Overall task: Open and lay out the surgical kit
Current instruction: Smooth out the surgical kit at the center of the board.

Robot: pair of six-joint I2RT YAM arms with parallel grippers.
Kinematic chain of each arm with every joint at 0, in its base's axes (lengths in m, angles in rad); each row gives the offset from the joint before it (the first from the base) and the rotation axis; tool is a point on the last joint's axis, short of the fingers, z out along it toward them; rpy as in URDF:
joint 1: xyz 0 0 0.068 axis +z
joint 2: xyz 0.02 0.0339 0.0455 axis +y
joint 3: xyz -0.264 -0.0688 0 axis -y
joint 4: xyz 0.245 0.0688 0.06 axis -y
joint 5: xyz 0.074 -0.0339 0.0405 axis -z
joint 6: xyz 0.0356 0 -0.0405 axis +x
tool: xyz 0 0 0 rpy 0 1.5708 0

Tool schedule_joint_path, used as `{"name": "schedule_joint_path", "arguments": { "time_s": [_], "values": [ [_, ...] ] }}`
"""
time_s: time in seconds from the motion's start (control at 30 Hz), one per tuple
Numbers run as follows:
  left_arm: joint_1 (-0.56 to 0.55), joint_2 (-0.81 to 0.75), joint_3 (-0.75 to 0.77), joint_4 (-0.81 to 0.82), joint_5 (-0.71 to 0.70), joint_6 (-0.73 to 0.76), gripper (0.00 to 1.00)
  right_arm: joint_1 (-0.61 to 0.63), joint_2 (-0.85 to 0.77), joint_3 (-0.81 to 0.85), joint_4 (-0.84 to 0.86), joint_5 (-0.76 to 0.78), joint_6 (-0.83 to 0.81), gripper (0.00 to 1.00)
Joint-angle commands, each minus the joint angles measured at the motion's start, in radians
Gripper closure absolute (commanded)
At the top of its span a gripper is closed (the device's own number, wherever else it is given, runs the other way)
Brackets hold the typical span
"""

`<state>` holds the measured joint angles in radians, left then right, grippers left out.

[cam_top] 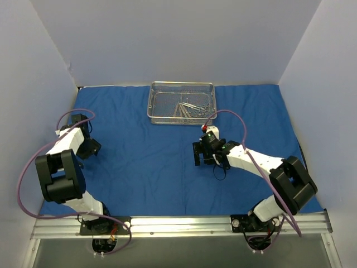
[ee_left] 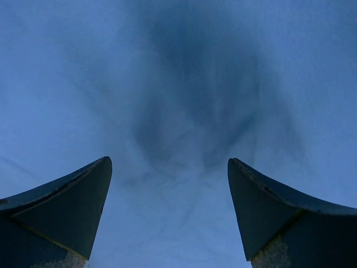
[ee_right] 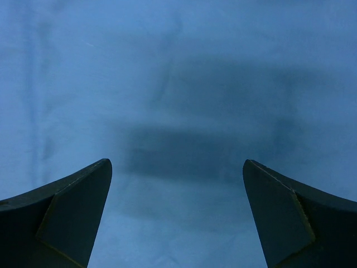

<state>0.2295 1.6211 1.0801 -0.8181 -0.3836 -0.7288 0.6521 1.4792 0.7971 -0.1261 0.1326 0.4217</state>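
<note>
Your left gripper [cam_top: 89, 148] and right gripper [cam_top: 199, 154] gape empty above the spread cloth [cam_top: 145, 173], free for the scissors [cam_top: 189, 109] bunched in the tray [cam_top: 152, 104].

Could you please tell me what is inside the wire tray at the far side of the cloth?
Steel scissor-like tools lie bunched in the right half of the tray; the left half shows only bare mesh. The tools overlap, so their number cannot be told.

Royal-blue cloth [cam_top: 145, 162] (plain, unpatterned), silver mesh tray [cam_top: 157, 114], steel-grey instruments [cam_top: 189, 108], white-and-black arms.
</note>
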Motion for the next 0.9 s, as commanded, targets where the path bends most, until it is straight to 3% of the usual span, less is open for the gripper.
{"name": "schedule_joint_path", "arguments": {
  "time_s": [0.0, 0.23, 0.53, 0.87],
  "values": [
    [0.025, 0.051, 0.018, 0.06, 0.018, -0.018, 0.06, 0.021, 0.024, -0.007, -0.067, 0.071, 0.046, 0.0],
    [0.125, 0.128, 0.006, 0.048, 0.08, -0.02, 0.06, 0.032, 0.029, -0.047, -0.177, 0.099, 0.138, 0.0],
    [0.208, 0.134, 0.001, -0.012, 0.054, -0.061, 0.06, 0.032, -0.019, -0.105, -0.254, 0.044, 0.236, 0.0],
    [0.225, 0.002, 0.041, -0.041, 0.095, -0.043, 0.06, -0.002, -0.213, -0.099, -0.337, 0.094, 0.319, 0.0]
  ]
}}
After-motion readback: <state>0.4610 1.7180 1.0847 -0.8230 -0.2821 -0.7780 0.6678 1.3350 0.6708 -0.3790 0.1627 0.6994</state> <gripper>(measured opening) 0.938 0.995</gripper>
